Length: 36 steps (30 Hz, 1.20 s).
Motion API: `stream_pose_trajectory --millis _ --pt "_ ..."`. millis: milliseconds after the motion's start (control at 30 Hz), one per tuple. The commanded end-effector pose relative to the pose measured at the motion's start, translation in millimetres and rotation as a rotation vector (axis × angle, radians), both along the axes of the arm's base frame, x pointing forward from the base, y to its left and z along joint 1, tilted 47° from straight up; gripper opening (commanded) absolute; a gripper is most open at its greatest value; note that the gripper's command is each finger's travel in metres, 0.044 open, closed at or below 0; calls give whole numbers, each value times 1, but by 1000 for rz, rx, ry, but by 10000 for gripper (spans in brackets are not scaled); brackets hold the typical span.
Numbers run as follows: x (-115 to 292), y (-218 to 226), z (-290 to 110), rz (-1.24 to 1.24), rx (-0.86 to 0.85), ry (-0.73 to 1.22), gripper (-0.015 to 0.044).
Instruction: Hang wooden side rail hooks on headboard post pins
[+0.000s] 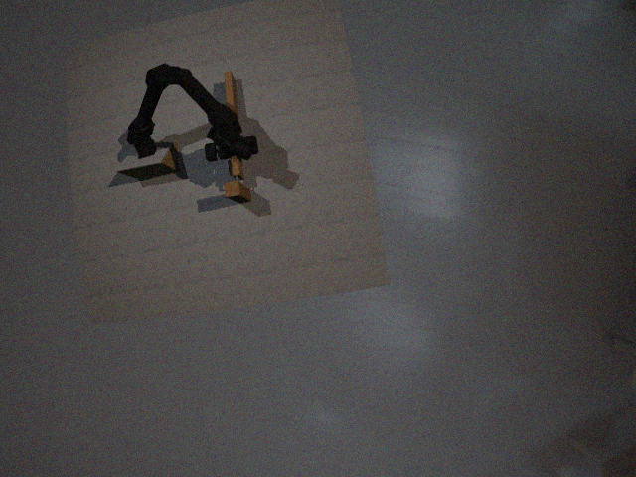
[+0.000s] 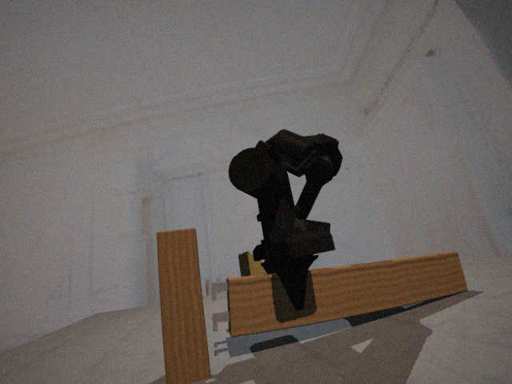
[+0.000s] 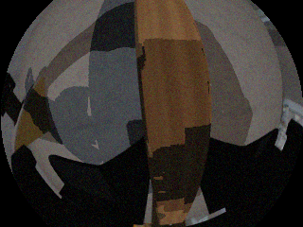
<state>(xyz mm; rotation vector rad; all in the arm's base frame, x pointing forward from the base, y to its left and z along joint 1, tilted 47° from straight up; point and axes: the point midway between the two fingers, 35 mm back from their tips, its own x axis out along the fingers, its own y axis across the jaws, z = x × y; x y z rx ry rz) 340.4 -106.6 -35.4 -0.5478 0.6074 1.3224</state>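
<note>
So that its two steel hooks (image 2: pixel 218 303) can reach the headboard post (image 2: pixel 182 306) at nine o'clock, the gripper (image 2: pixel 294 289) clamps the side rail (image 2: pixel 372 281) from above, jaws partly closed on it, near end lifted.

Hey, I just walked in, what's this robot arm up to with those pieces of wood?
The black robot arm's gripper is shut on the long wooden side rail, holding it near its hooked end. That end is lifted, and the two grey steel hooks point toward the upright wooden headboard post with a gap between them, so nothing is hung yet. The rail's far end slopes down toward the pale table.
</note>
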Motion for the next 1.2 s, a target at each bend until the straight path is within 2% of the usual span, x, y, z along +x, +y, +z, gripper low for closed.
stream_pose_trajectory --millis 0,1167 --pt "-2 -5 -1 -11 -6 -3 0" --pt "-3 -8 -3 -11 -6 -3 0"
